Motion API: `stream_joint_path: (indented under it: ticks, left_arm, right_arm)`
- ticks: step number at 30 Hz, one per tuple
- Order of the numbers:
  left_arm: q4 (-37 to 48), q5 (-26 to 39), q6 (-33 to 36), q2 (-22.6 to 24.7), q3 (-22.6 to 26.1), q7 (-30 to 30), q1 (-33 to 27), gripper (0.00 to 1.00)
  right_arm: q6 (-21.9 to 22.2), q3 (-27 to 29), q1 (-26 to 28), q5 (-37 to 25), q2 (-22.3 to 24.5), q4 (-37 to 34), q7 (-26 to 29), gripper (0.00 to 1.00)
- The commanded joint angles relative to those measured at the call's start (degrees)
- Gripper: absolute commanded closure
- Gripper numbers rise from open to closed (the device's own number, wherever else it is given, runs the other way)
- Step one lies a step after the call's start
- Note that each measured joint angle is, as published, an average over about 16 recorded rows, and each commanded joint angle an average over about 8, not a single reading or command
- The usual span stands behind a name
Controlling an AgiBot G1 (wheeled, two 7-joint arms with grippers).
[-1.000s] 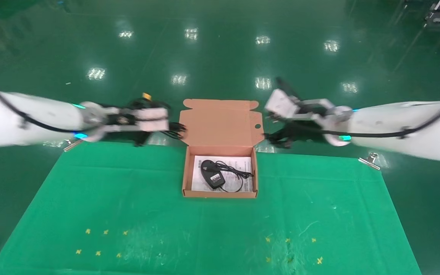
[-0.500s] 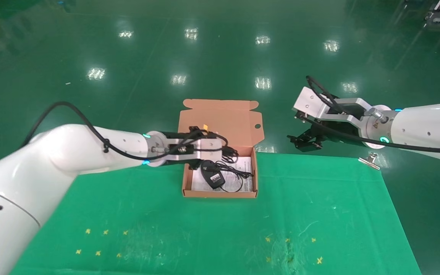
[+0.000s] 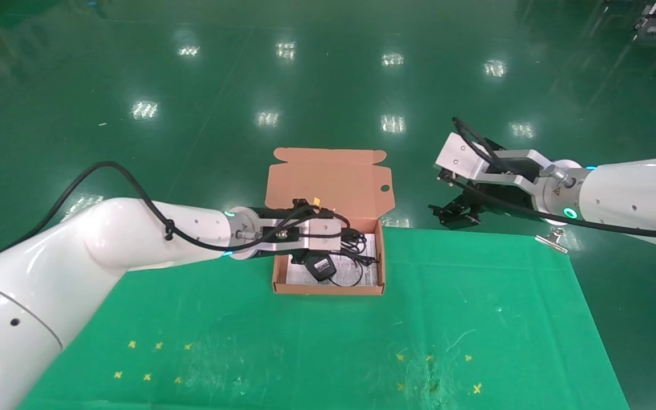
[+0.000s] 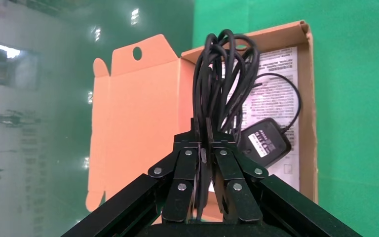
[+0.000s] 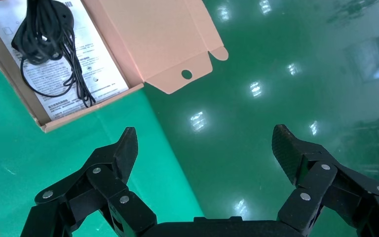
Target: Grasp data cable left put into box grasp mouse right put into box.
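Note:
The salmon-pink box (image 3: 328,290) stands open at the back middle of the green cloth, with its lid (image 3: 328,182) upright. The black mouse (image 3: 319,266) lies in it on the white sheet, label side up, with its cord beside it. My left gripper (image 3: 348,237) is shut on the data cable (image 3: 355,240) and holds the looped bundle just above the box's back part. In the left wrist view the left gripper (image 4: 203,132) pinches the cable (image 4: 222,74) over the box, next to the mouse (image 4: 266,143). My right gripper (image 3: 453,213) is open and empty, right of the lid; in its wrist view the right gripper (image 5: 205,140) is over the cloth's edge and the floor.
The green cloth (image 3: 328,341) covers the table, with yellow cross marks near the front. A metal clip (image 3: 550,238) holds the cloth's back right corner. Shiny green floor lies beyond the back edge.
My left arm has swung in from left of the lid, carrying the data cable over the box and lower. My right gripper has drawn back to the right, away from the lid.

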Motion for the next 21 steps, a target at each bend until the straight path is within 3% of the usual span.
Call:
stream_joint_path:
  ticks: [1, 10, 21]
  left_arm:
    - [0.0, -0.2, -0.2, 0.0, 0.2, 0.0, 0.0, 0.00]
    - [-1.2, 0.0, 0.3, -1.3, -0.6, -0.2, -0.4, 0.00]
    - [-4.5, -1.4, -2.5, -6.3, -3.4, -3.4, -6.3, 0.00]
  right_arm:
    - [0.0, 0.0, 0.0, -0.1, 0.0, 0.1, 0.0, 0.00]
    - [0.1, 0.1, 0.1, 0.1, -0.1, -0.3, -0.1, 0.00]
    - [-0.9, 0.7, 4.9, -3.5, 0.1, 1.6, -2.0, 0.00]
